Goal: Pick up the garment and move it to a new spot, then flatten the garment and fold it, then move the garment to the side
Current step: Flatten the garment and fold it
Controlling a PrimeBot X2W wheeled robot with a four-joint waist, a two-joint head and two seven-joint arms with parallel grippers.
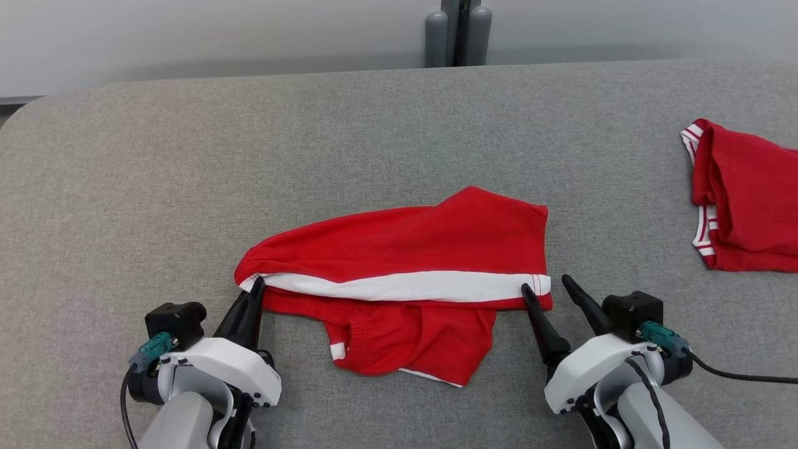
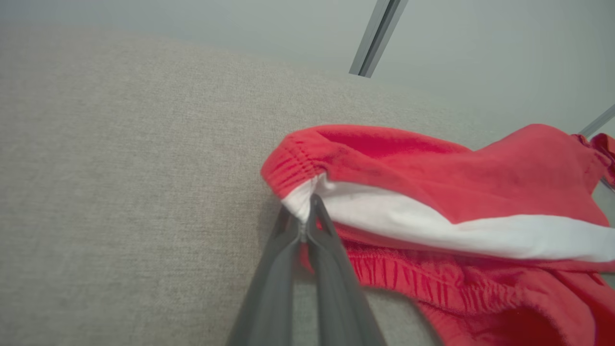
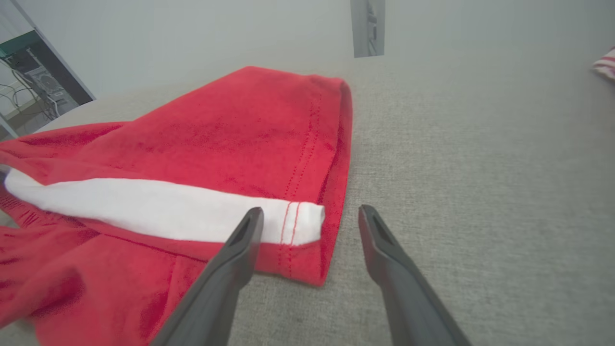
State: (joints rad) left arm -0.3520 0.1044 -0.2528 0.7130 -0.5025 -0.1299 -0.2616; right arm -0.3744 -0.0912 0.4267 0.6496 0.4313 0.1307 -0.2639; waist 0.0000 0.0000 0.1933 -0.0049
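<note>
Pinching the elastic end of the red garment (image 1: 405, 249), the left gripper (image 1: 257, 288) is clamped on cloth. The right gripper (image 1: 546, 284) gapes open astride the hem's corner. The garment lies rumpled on the grey table (image 1: 374, 125), near the robot.

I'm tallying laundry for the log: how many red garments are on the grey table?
2. One red garment, white-striped, lies centre front between the left gripper and right gripper. The second red garment lies far right on the table, cut off by the picture's edge.

Another red garment (image 1: 748, 199) (white-striped), grey table (image 1: 374, 125)
</note>
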